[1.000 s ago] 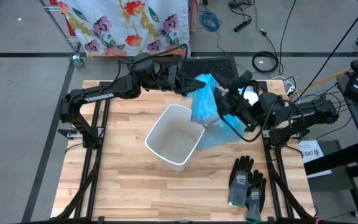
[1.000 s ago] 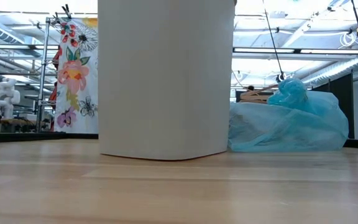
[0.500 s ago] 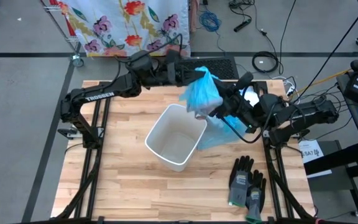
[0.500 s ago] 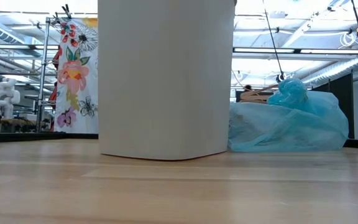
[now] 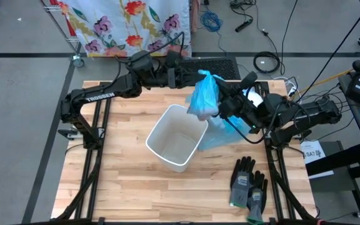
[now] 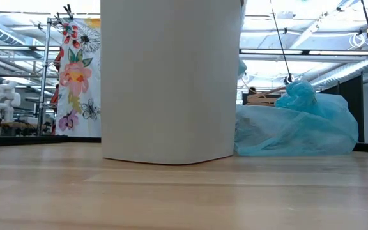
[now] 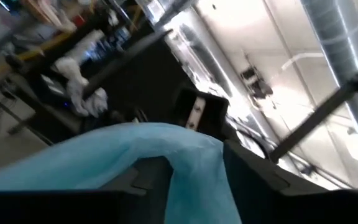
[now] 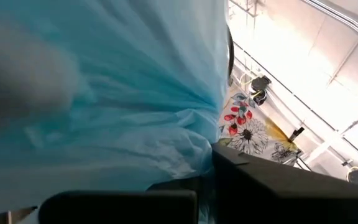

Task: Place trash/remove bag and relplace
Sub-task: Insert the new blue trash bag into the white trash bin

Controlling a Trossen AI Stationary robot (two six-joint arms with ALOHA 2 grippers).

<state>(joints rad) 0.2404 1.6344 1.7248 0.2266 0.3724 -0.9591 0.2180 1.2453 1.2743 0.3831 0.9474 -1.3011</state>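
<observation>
High view: a white bin [image 5: 177,137] sits mid-frame on the wooden counter [image 5: 117,187]. Right above its upper-right rim hangs a bunched blue bag [image 5: 204,97], with the left gripper [image 5: 189,78] at its top-left; can't tell there how its fingers sit. The right gripper [image 5: 225,106] is pinched tight on the bag's right side. A second, full blue bag [image 5: 227,134] lies on the counter just right of the bin. Grey-black gloves [image 5: 249,182] sit lower right.

Low view: bin [image 6: 170,80] fills the centre, the full bag [image 6: 296,128] right behind it to the right.

Left wrist view: blue plastic [image 7: 104,155] drapes between spread fingers [image 7: 253,180].

Right wrist view: blue plastic [image 8: 104,93] fills the left of the frame. No loose trash scraps visible anywhere.
</observation>
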